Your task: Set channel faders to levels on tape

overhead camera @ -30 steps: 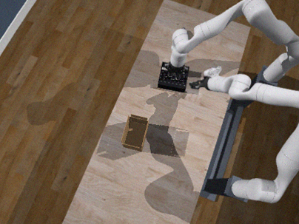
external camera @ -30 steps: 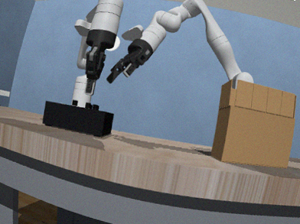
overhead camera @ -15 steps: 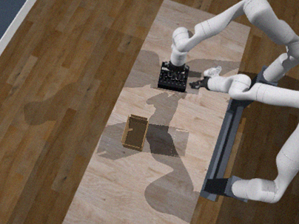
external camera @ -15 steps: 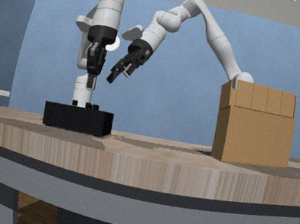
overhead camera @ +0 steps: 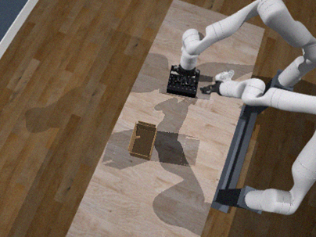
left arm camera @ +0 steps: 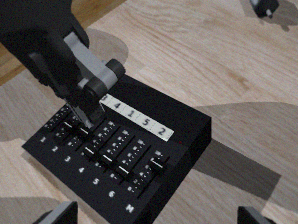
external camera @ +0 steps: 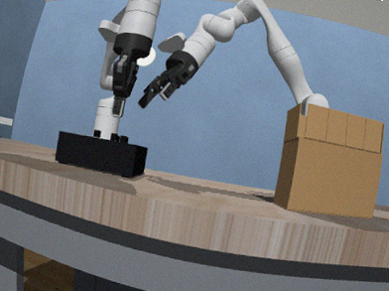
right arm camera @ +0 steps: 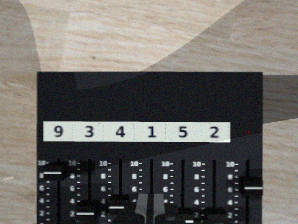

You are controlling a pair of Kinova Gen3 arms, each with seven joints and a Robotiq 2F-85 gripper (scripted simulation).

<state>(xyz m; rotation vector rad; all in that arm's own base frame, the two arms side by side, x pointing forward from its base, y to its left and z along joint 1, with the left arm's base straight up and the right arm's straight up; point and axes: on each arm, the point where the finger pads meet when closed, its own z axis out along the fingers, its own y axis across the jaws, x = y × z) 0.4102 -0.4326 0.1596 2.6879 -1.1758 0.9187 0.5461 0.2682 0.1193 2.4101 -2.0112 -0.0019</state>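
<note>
The black lighting desk has tape reading 9, 3, 4, 1, 5, 2. In the right wrist view, fader 1 sits between 8 and 9, fader 2 near 2, fader 3 near 3, and the master fader near 6. Faders 4, 5 and 6 sit low. My right gripper is shut and empty, just above the desk's middle. My left gripper is open beside the desk.
An open cardboard box stands on the wooden table, well apart from the desk. The left arm reaches in close beside the right arm. Fader 1 is in sight beside the right gripper in the left wrist view.
</note>
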